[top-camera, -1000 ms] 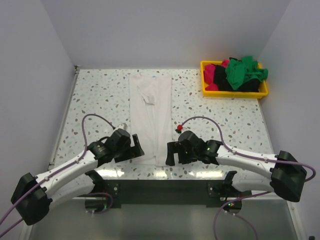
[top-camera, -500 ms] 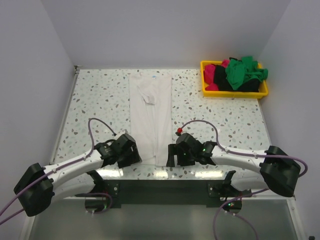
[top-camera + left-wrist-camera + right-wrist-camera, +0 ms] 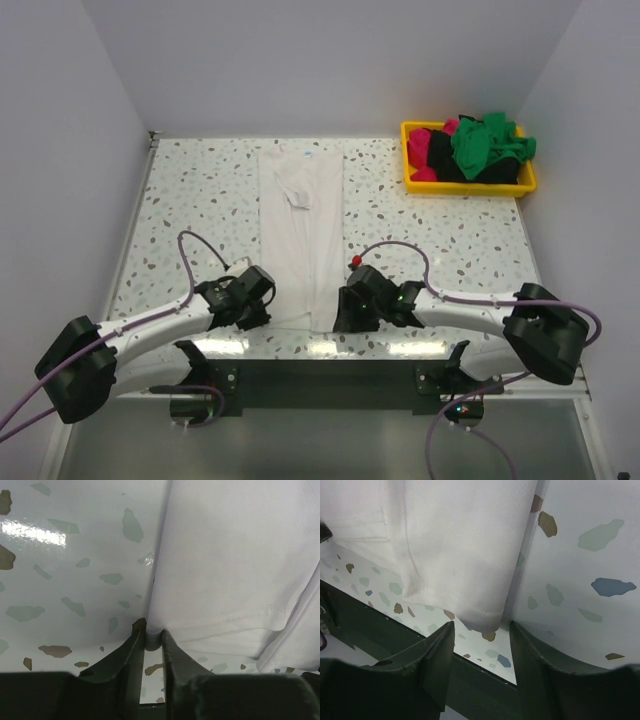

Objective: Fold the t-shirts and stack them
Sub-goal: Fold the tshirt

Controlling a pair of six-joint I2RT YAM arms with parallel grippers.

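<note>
The white t-shirt [image 3: 300, 235] lies as a long, narrow strip on the desk [image 3: 190, 200], its near hem reaching both sets of fingers. The left fingers [image 3: 131, 652] are narrow, pinching one hem corner at their very tips. The right fingers [image 3: 436, 647] stand apart with the other corner between them, ungripped. So shallow a bite on the left could slip, and uneven grips would skew the fold.

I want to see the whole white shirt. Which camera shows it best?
The top camera: the white shirt lies there full length, collar to hem. The left and right wrist cameras each show only one near hem corner, close up.
</note>
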